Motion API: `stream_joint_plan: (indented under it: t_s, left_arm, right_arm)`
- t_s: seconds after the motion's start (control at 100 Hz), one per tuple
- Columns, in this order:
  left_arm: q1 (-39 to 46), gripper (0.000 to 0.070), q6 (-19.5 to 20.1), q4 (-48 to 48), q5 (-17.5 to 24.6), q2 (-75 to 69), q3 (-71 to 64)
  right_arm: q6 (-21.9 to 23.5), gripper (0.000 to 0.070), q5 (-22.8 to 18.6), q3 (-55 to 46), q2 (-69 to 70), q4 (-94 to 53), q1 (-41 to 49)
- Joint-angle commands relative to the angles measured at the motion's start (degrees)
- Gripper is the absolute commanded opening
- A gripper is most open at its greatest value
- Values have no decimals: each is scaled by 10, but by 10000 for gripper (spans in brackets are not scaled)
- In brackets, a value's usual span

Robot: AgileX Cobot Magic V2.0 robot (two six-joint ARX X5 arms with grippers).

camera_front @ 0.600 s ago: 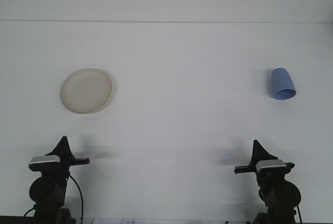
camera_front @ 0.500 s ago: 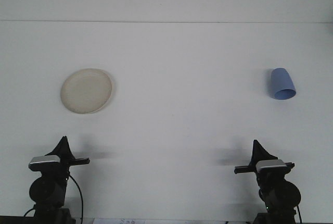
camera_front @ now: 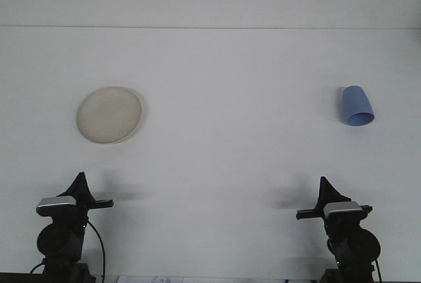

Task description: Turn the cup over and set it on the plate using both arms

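The blue cup [camera_front: 356, 106] lies on its side, untouched, far right on the white surface [camera_front: 237, 85], well apart from the cream plate [camera_front: 109, 114] at left, so everything remains, with my left tool [camera_front: 80, 184] and right tool [camera_front: 325, 187] parked near, both apparently together.

We see a blue cup [camera_front: 357, 106] on its side far right, and a round cream plate [camera_front: 109, 114] lying flat far left.

Dim, flat, greyish light, soft faint shadows, slightly grainy, no glare
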Motion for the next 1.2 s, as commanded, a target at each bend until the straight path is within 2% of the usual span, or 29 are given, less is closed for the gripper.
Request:
stream_joint_plan:
  t_s: [0.0,0.2,0.35,0.58,0.67,0.73,0.76,0.8,0.87,0.89,0.97,1.19]
  left_arm:
    - [1,16,-3,6,0,-1,-11]
    - [1,16,-3,6,0,-1,-11]
    - [1,16,-3,6,0,-1,-11]
    - [1,16,-3,6,0,-1,-11]
    - [1,16,-3,6,0,-1,-11]
    - [1,16,-3,6,0,-1,-11]
    - [1,16,-3,6,0,-1,-11]
    - [1,16,-3,6,0,-1,-11]
    - [1,16,-3,6,0,-1,-11]
    - [1,16,-3,6,0,-1,-11]
    - [1,16,-3,6,0,-1,-11]
    - [1,16,-3,6,0,-1,-11]
  right_arm:
    - [5,7,0,-1,-1,6,0]
    - [9,7,-2,-1,-1,6,1]
    - [99,7,-37,-1,-1,5,1]
    - [208,4,-36,10,-1,19,1]
    - [225,4,-6,53,1,12,1]
    - [220,18,16,89,12,2,1]
    - [209,62,25,111,21,-7,1]
    - [193,177,37,142,38,-22,1]
    - [154,437,60,199,84,-49,1]
    - [142,474,63,214,99,-57,1]
    - [90,485,71,265,157,-85,0]
    - [-48,485,166,357,335,-96,-8]
